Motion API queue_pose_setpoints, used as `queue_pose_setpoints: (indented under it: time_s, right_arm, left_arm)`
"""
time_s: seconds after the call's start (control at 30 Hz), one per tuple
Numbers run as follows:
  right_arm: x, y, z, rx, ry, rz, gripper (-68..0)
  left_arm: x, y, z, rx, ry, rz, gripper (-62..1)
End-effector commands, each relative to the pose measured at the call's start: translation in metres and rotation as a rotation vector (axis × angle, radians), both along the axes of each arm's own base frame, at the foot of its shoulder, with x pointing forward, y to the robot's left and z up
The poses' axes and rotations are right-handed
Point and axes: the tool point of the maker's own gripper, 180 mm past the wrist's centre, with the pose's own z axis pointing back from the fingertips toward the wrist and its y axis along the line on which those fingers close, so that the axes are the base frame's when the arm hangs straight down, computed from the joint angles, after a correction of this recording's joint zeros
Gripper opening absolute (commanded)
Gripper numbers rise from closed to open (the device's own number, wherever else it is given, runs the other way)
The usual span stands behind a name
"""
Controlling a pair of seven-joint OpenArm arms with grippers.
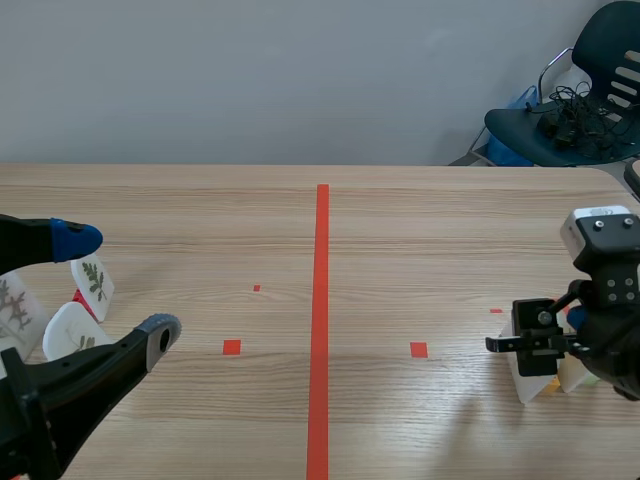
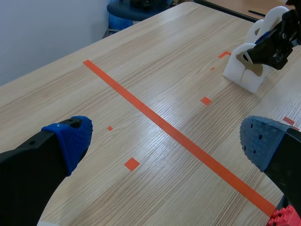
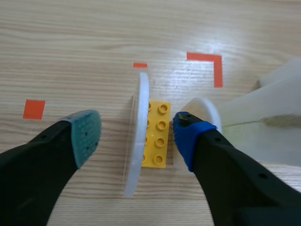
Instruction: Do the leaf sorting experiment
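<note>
Right hand [image 3: 136, 135], released at the worktop's [image 1: 400, 230] four o'clock, straddles the leaf card [image 3: 140, 94] held upright by its yellow brick [image 3: 159, 136] (likely for easy pinching); left hand [image 2: 167, 139] released too.

White leaf discs [image 1: 93, 283] upright beside red brick [image 1: 84, 303], left; white disc [image 3: 136, 141] upright touching yellow brick [image 3: 157, 134], right

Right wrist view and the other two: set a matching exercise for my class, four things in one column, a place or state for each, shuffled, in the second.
1 white disc
2 yellow brick
3 red brick
4 chair

A behind the table
B stands on edge
C lies flat, studs up
D beside the left gripper's finger

Pairs: 1-B; 2-C; 3-D; 4-A
</note>
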Motion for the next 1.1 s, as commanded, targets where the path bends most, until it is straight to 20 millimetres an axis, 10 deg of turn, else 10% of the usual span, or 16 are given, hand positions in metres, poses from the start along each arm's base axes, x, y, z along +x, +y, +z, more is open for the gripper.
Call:
queue_pose_setpoints:
  time_s: [0.0,0.13,0.5,0.7,1.07]
  right_arm:
    - [0.019,0.001,0.045,-0.032,-0.124,0.031,-29.9]
    - [0.024,0.020,0.087,-0.018,-0.202,0.124,-24.8]
    - [-0.015,0.071,0.095,0.114,-0.166,0.376,-0.3]
    - [-0.041,0.093,0.140,0.007,-0.244,0.545,0.4]
    - [-0.048,0.100,0.146,0.006,-0.258,0.589,0.4]
  left_arm:
    - [0.001,-0.002,0.008,-0.019,-0.022,-0.001,1.4]
    - [0.001,-0.002,0.008,-0.019,-0.022,-0.001,1.4]
    - [0.001,-0.002,0.008,-0.018,-0.022,-0.001,1.4]
    - [0.001,-0.002,0.008,-0.018,-0.022,-0.001,1.4]
    - [-0.005,-0.008,0.009,-0.035,-0.011,-0.050,1.4]
